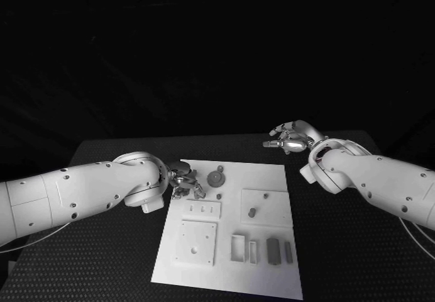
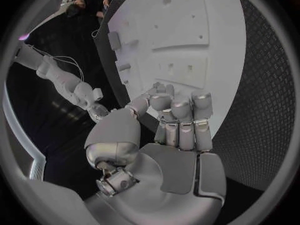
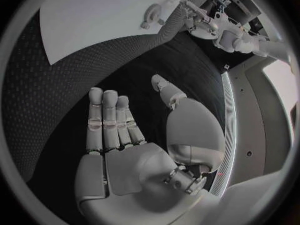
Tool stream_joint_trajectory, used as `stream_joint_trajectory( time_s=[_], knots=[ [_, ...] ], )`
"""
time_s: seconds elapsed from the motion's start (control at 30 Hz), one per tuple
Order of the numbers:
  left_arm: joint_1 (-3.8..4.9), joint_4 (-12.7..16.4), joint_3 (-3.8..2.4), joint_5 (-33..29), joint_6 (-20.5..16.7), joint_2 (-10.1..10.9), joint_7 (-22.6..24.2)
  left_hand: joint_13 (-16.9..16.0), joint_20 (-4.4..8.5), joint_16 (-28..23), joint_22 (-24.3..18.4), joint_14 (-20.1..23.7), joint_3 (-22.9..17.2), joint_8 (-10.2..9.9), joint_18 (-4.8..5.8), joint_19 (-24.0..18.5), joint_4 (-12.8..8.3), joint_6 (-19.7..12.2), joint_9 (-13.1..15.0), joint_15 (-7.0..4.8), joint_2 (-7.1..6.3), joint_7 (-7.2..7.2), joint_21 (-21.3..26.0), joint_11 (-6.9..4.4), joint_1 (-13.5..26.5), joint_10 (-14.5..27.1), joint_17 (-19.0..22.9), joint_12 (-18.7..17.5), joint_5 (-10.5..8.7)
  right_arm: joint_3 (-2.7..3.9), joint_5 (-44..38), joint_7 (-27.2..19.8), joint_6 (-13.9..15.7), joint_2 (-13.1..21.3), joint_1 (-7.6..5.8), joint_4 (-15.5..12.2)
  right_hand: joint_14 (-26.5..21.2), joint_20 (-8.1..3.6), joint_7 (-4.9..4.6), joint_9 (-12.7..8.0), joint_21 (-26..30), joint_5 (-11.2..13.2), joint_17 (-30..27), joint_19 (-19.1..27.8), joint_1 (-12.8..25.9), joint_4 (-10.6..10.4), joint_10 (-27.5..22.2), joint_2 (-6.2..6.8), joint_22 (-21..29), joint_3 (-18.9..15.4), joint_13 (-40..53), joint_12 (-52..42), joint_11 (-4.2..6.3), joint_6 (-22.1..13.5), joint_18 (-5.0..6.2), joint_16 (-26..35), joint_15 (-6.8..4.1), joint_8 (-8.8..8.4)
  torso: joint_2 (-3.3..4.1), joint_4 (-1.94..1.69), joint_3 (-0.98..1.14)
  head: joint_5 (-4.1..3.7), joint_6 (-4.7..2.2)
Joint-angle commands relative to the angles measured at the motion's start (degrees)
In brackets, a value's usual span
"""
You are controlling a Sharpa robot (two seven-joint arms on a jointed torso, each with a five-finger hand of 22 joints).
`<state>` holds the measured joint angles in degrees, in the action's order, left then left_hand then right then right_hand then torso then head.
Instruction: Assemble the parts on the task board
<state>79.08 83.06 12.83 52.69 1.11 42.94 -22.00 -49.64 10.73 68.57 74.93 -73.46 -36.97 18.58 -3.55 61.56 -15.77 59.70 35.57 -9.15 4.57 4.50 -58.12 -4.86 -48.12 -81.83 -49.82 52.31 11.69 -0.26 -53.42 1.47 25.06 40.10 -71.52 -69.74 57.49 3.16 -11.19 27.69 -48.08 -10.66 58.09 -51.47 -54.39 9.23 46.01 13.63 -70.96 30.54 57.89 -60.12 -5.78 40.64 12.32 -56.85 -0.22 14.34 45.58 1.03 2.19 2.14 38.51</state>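
- One white task board (image 1: 272, 264) lies flat in the middle of the black tabletop (image 1: 109, 264), between the two arms.
- One round grey part (image 1: 215, 178) with a small tab sits near the board's far edge; two small dark pegs stand on a raised square plate further right.
- Near the board's front edge, two upright grey parts (image 1: 273, 251) stand beside two open rectangular frames (image 1: 238, 247).
- The left robot hand (image 1: 182, 183) is at the board's far left corner, fingers curled in over the board's edge; the left wrist view shows the curled fingers (image 2: 181, 116) with nothing between them that I can make out.
- The right robot hand (image 1: 288, 138) hovers over the tabletop beyond the board's far right corner, well apart from the parts; in the right wrist view its fingers (image 3: 106, 120) lie straight and its palm is bare.
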Motion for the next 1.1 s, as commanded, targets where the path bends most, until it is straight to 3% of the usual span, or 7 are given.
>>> stream_joint_trajectory(
  time_s=[0.03, 0.23, 0.5, 0.63, 0.8, 0.93, 1.1],
  knots=[
    [0.06, 0.79, 0.17, 2.51, 0.88, 0.04, -2.27, -0.12, 4.64, 0.54, 1.29, -1.61, -0.51, -0.01, -0.78, 0.00, -0.68, 3.56, 0.12, -2.00, 0.71, -3.05, -0.39, -0.25, 0.37, 0.38, -0.11, 0.45, 0.57, 0.00, 5.17, -1.88, -2.24, -0.41, -0.16, 0.71, -1.52, 1.27, -1.10, 0.13, 3.81, -0.01, -2.89, 2.31, 0.28, -0.06, -1.65, -0.10, 1.96, 0.15, -3.20, 2.91, -0.43, -0.31, 1.10, 4.08, 0.41, 0.50, -0.06, -0.09, -0.01, 0.03, 0.51],
    [0.05, 1.56, 0.47, 2.52, 0.13, 0.44, -2.45, -0.18, 4.73, 1.32, 1.29, -1.42, -0.80, 0.19, -0.80, -0.36, -0.77, 4.63, 0.62, -2.19, 0.97, -3.34, -1.09, -0.51, 1.94, 0.53, -0.06, 1.05, 2.97, 0.00, 6.98, -2.43, -2.47, -0.80, -0.34, 1.24, -3.94, 4.49, -1.53, 0.16, 14.12, -0.24, -10.17, 7.02, 0.05, 0.64, -4.39, -0.86, 7.46, -0.66, -15.38, 10.42, -1.35, -1.34, 0.44, 15.75, 3.27, 2.19, -0.06, -0.13, -0.02, 0.07, 0.90],
    [-0.13, 2.14, 0.61, 3.08, -0.76, 0.46, -2.03, 0.15, 4.79, 2.17, 1.23, -1.10, -1.61, 0.80, -0.82, -1.06, -0.95, 6.69, 1.73, -2.54, 0.95, -3.89, -2.00, -1.00, 4.34, 0.64, 0.38, 1.62, 8.91, -0.01, 7.13, -2.64, -2.62, -1.02, -0.35, 1.39, -5.04, 5.43, -1.73, -0.28, 16.32, -0.37, -11.94, 8.70, -0.40, 0.83, -4.40, -1.09, 7.96, -1.12, -21.24, 12.75, -1.87, -1.45, 0.38, 18.31, 4.18, 2.89, -0.03, -0.04, -0.03, 0.21, 1.45],
    [-0.48, 2.21, 0.74, 4.71, -1.14, 0.11, -1.95, 0.34, 4.83, 2.46, 1.21, -1.03, -2.07, 1.06, -0.87, -1.25, -0.99, 7.43, 2.21, -2.70, 0.88, -4.14, -2.28, -1.25, 4.98, 0.65, 0.57, 1.77, 10.87, -0.01, 7.13, -2.63, -2.85, -1.09, -0.35, 1.47, -5.53, 5.76, -1.79, -0.52, 17.11, -0.61, -12.60, 9.47, -0.53, 0.90, -4.67, -1.23, 8.00, -1.30, -23.13, 13.19, -2.11, -1.53, 0.31, 19.12, 4.50, 3.11, -0.05, -0.04, -0.05, 0.18, 1.66],
    [-0.78, 2.34, 0.79, 6.08, -1.31, -0.24, -1.95, 0.54, 4.86, 2.76, 1.19, -1.04, -2.56, 1.25, -0.91, -1.35, -0.99, 7.99, 2.63, -2.79, 0.76, -4.33, -2.52, -1.42, 5.35, 0.62, 0.73, 1.92, 11.63, -0.01, 7.44, -2.96, -3.67, -1.24, -0.35, 1.66, -7.13, 6.44, -1.68, -0.91, 19.17, -0.94, -15.15, 11.67, -0.61, 1.13, -5.63, -1.50, 8.32, -1.33, -27.70, 15.91, -3.00, -1.65, -0.09, 21.81, 5.60, 3.51, -0.01, -0.03, -0.06, 0.20, 1.88],
    [-0.91, 2.61, 0.86, 7.83, -1.12, -0.37, -2.01, 0.70, 4.85, 2.99, 1.16, -1.05, -2.97, 1.39, -0.91, -1.41, -0.95, 8.39, 2.94, -2.85, 0.65, -4.48, -2.66, -1.56, 5.69, 0.58, 0.85, 2.04, 11.74, -0.01, 8.60, -3.82, -4.91, -1.49, -0.35, 2.05, -8.10, 7.24, -1.00, -1.34, 22.26, -0.98, -19.46, 13.63, -0.62, 2.25, -4.85, -2.45, 9.36, -1.34, -34.85, 21.09, -3.86, -1.35, -0.39, 25.78, 6.78, 4.17, -0.01, -0.01, -0.01, 0.24, 1.96],
    [-1.19, 2.90, 0.88, 10.52, -1.29, -0.48, -2.00, 0.88, 4.85, 3.24, 1.13, -1.07, -3.40, 1.51, -0.92, -1.43, -0.93, 8.80, 3.27, -2.92, 0.55, -4.62, -2.82, -1.69, 6.08, 0.53, 0.99, 2.18, 11.89, -0.01, 10.99, -5.93, -6.56, -1.96, -0.34, 3.06, -8.12, 8.27, -0.38, -2.30, 26.56, -0.30, -24.01, 14.60, -1.48, 3.46, -2.10, -4.20, 11.11, -0.30, -43.62, 27.06, -3.69, -0.45, -0.35, 31.02, 7.71, 5.02, -0.01, -0.05, -0.04, 0.21, 2.16]
  ],
)
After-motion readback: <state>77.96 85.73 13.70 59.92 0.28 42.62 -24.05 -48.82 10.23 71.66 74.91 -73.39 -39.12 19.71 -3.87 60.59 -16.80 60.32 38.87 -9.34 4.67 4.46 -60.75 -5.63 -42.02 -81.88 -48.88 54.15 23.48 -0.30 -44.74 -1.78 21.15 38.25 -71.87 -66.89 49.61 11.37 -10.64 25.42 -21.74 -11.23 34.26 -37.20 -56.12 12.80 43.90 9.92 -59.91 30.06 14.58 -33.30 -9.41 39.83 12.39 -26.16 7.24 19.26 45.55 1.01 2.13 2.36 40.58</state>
